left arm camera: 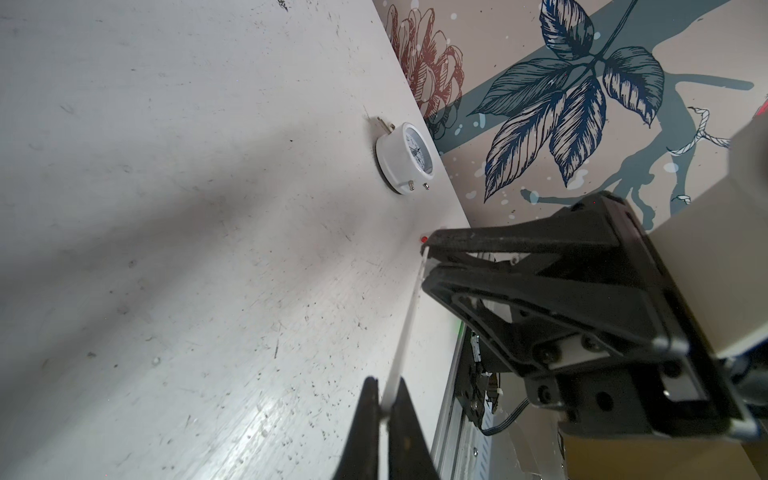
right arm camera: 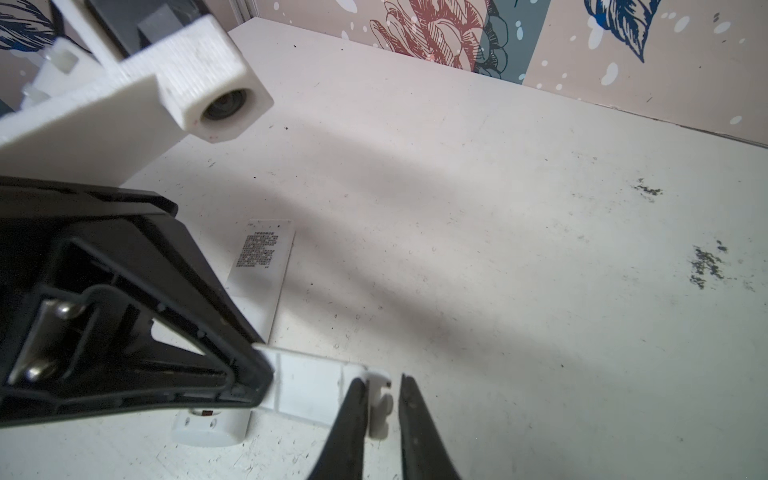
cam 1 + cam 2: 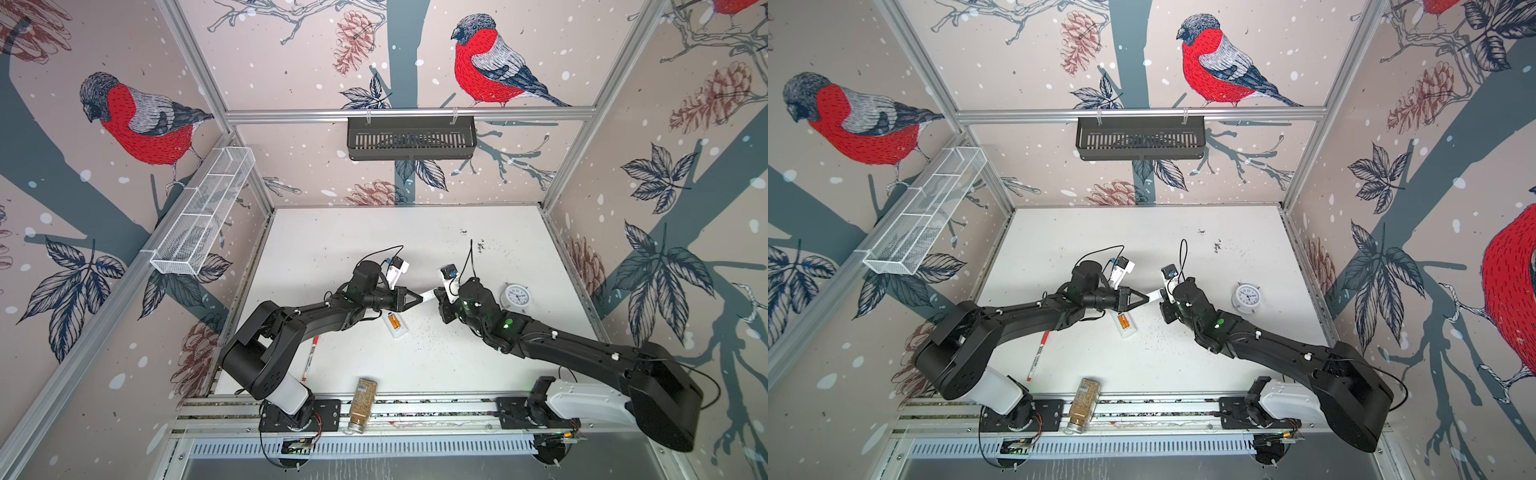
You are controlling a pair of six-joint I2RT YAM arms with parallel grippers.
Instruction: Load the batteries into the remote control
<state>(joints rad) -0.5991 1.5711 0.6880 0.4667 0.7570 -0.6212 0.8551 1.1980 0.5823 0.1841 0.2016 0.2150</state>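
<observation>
Above a white table, two black robot arms meet just left of a small alarm clock. The left gripper is clamped tight on one end of a thin white cover, held off the table. The right gripper, nearer the clock, has its jaws slightly apart around the cover's clip end. The remote control lies back-up on the table, farther left of the clock. Two orange batteries sit in its open compartment.
</observation>
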